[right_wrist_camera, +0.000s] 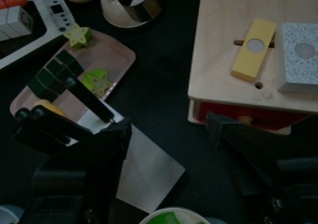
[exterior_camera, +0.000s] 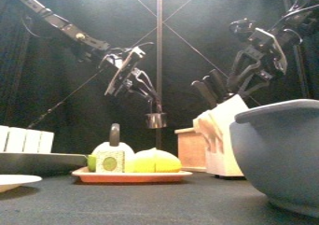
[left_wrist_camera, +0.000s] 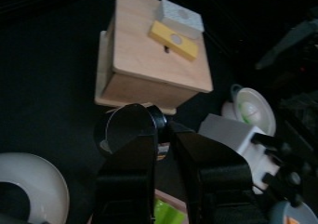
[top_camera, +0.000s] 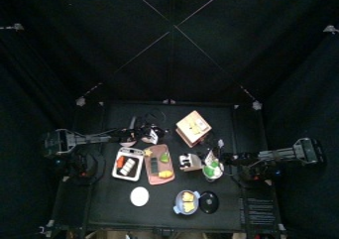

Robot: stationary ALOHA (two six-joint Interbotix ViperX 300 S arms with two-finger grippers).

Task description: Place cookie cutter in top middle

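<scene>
The cookie cutter (left_wrist_camera: 128, 130) is a round dark metal ring. My left gripper (left_wrist_camera: 152, 125) is shut on its rim. In the front view the cutter (exterior_camera: 155, 120) hangs from the left gripper (exterior_camera: 142, 91), held above the table behind the food tray. In the top view the left gripper (top_camera: 142, 139) is left of the wooden box (top_camera: 195, 127). The top middle (top_camera: 159, 112) is bare black tabletop just beyond it. My right gripper (right_wrist_camera: 174, 186) is open and empty, raised at the right (exterior_camera: 249, 51), above the knife block (right_wrist_camera: 74, 102).
The wooden box (left_wrist_camera: 152, 51) carries a yellow block (left_wrist_camera: 174, 40) and a grey block (left_wrist_camera: 181, 14). A pink tray (top_camera: 159, 162) with food, a white kitchen scale with toy food on it, a white plate (top_camera: 139, 195), a bowl (top_camera: 192, 201) and the knife block (top_camera: 212, 164) fill the table's middle and front.
</scene>
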